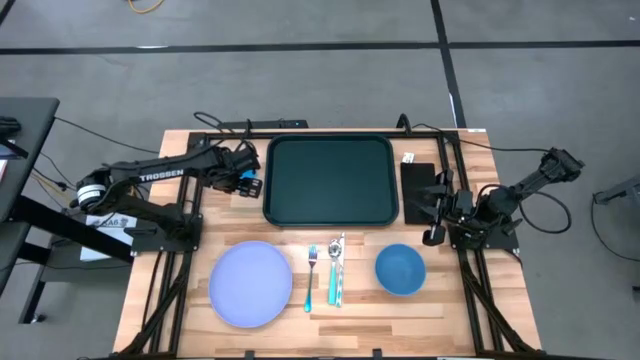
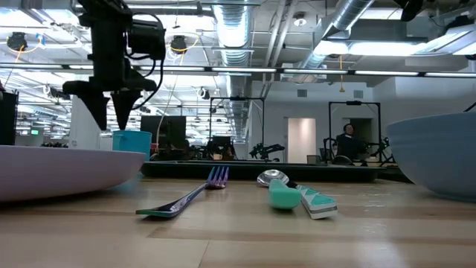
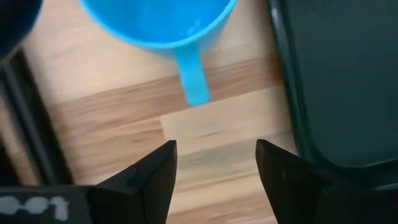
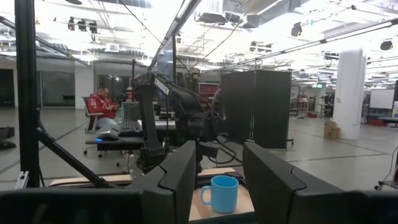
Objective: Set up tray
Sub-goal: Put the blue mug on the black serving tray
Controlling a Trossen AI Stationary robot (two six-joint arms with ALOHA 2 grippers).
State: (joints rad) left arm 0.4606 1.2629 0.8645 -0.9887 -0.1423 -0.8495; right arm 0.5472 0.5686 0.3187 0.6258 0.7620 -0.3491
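Above blue cup (image 3: 158, 22) | left gripper (image 3: 214, 163) pointing down, spread | touching: unclear

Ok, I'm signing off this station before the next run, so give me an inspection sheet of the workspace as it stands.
Surface: wooden table, bare between items.
Job's things: green tray empty at the back centre; plate, fork, spoon and bowl lined up along the front edge; blue mug left of the tray.
Clutter: flat black rectangle right of the tray.
Grippers: left gripper open above the table beside the mug, holding nothing; right gripper parked at the right edge, empty.
Cables: black leads along the back edge.
Surroundings: seated person far off.
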